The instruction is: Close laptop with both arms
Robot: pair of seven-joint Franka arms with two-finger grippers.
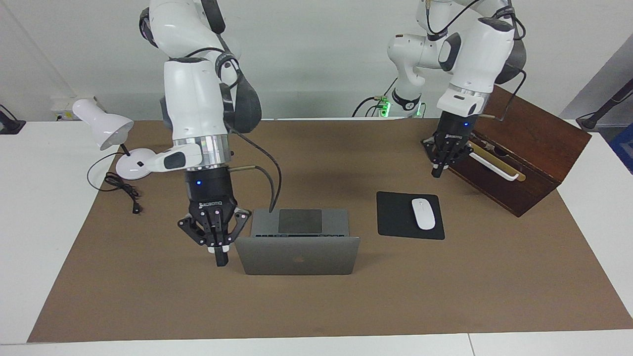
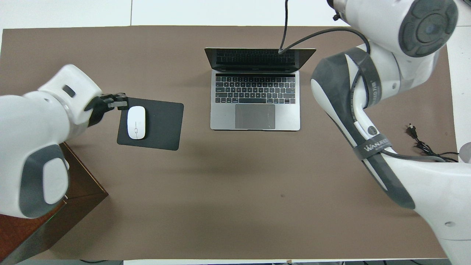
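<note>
The grey laptop [image 1: 299,254] stands open in the middle of the brown mat, its lid upright with the apple logo facing away from the robots. Its keyboard and trackpad show in the overhead view [image 2: 255,99]. My right gripper [image 1: 221,257] points down, shut and empty, just beside the lid's edge toward the right arm's end, well up over the mat. In the overhead view it is out of the picture. My left gripper [image 1: 437,170] is shut and empty, over the mat beside the mousepad's edge [image 2: 117,102], well apart from the laptop.
A black mousepad [image 1: 409,215] with a white mouse [image 1: 423,213] lies beside the laptop toward the left arm's end. A dark wooden box [image 1: 524,158] stands beside the left gripper. A white desk lamp [image 1: 106,129] and its black cable [image 1: 123,190] are at the right arm's end.
</note>
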